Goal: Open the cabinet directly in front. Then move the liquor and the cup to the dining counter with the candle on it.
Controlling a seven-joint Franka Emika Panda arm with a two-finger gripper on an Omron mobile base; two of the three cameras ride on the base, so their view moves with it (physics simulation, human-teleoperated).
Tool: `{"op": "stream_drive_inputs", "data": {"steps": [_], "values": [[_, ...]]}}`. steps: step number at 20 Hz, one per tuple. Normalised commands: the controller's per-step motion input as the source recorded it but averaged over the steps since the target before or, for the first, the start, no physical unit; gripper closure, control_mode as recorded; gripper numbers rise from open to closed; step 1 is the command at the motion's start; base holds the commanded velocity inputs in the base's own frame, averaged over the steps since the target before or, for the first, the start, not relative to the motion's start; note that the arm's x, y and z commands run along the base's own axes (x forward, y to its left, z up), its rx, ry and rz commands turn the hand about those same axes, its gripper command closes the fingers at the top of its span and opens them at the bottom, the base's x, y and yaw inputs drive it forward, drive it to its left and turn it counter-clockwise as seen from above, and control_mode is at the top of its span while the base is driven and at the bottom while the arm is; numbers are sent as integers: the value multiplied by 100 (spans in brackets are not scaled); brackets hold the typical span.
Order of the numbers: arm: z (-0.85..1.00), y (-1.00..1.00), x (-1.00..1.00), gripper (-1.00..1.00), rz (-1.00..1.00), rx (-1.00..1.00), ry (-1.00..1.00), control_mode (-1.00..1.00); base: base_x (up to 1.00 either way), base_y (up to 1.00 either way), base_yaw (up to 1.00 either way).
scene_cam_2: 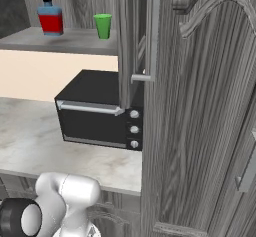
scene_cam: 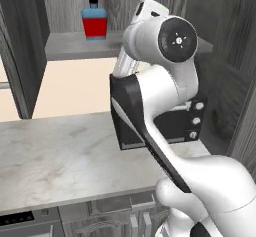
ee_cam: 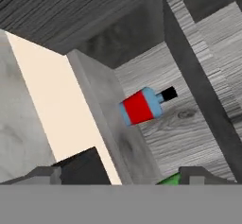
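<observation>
Black microwave (scene_cam_2: pixel 100 112) sits on the surface (scene_cam_2: pixel 30 141), light marbled top, directly under the cabinet (scene_cam_2: pixel 195 111). We note three round knobs down its right front edge. It stands below the shelf, not in the line to the things on it.

Cabinet doors stand swung open. In the right base view the right door, dark grey wood grain, shows nearly edge-on as a narrow strip near the middle of the frame; a long silver bar handle (scene_cam_2: pixel 152 31) runs down its near edge. The door edge sits just right of the cup (scene_cam_2: pixel 103 26) from this angle.

Cabinet shelf (scene_cam_2: pixel 65 41) is grey and flat. The liquor (scene_cam: pixel 94 21) stands upright toward its left, near the back wall, blue top, red lower band, black neck. The cup, bright green, stands upright to the bottle's right, apart from it, not touching.

Wall between shelf and surface is plain cream. Drawer fronts show below the surface edge.

Arm rises from the base, elbow high, forearm reaching up and forward toward the shelf; in the left base view it covers the shelf's right part. In the hand view the camera is rolled, so the bottle appears lying sideways. Gripper (ee_cam: pixel 123 178) is spread wide, released, grasping nothing; a sliver of green shows by one fingertip.
</observation>
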Motion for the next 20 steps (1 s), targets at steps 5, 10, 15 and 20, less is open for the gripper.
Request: {"op": "stream_drive_inputs", "data": {"steps": [5,10,15,20], "values": [[-18,-61,0,-100,-11,41,34,-100,0,0,0],[-46,-37,0,-100,-10,55,7,-100,0,0,0],[-42,-16,7,-100,-20,59,-6,-100,0,0,0],[-21,-3,14,-100,-31,42,-7,-100,0,0,0]]}}
